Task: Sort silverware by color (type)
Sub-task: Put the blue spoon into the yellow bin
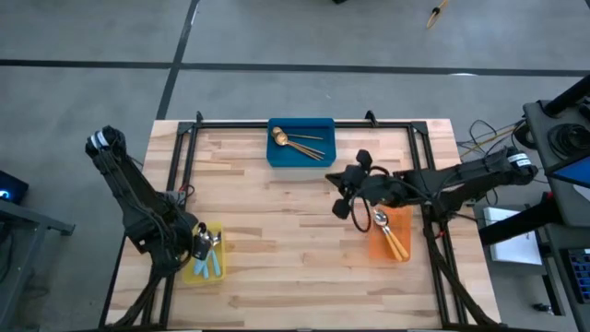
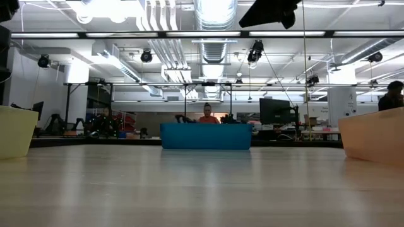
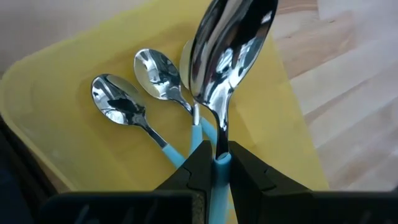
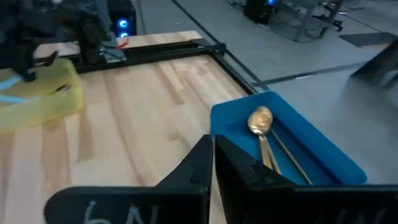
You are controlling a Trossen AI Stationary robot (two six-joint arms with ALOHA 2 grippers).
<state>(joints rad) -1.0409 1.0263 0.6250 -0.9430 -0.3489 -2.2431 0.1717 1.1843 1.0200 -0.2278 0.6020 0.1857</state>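
Left gripper point(image 3: 214, 168) clamped on a blue-handled spoon point(image 3: 227, 56), hovering just over the yellow bin point(image 3: 56, 74) among its matching spoons point(image 3: 134, 112). Drop-off step by the look of it: lower, then release. Right gripper point(image 4: 213, 163) pinched together, empty, near the blue bin point(image 4: 323, 149) with gold spoons point(image 4: 261, 121).

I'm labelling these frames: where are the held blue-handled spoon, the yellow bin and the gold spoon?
held blue-handled spoon point(image 3: 227, 56), left wrist view, on its bowl.
yellow bin point(image 3: 74, 68), left wrist view, bare floor.
gold spoon point(image 4: 260, 120), right wrist view, on its bowl.
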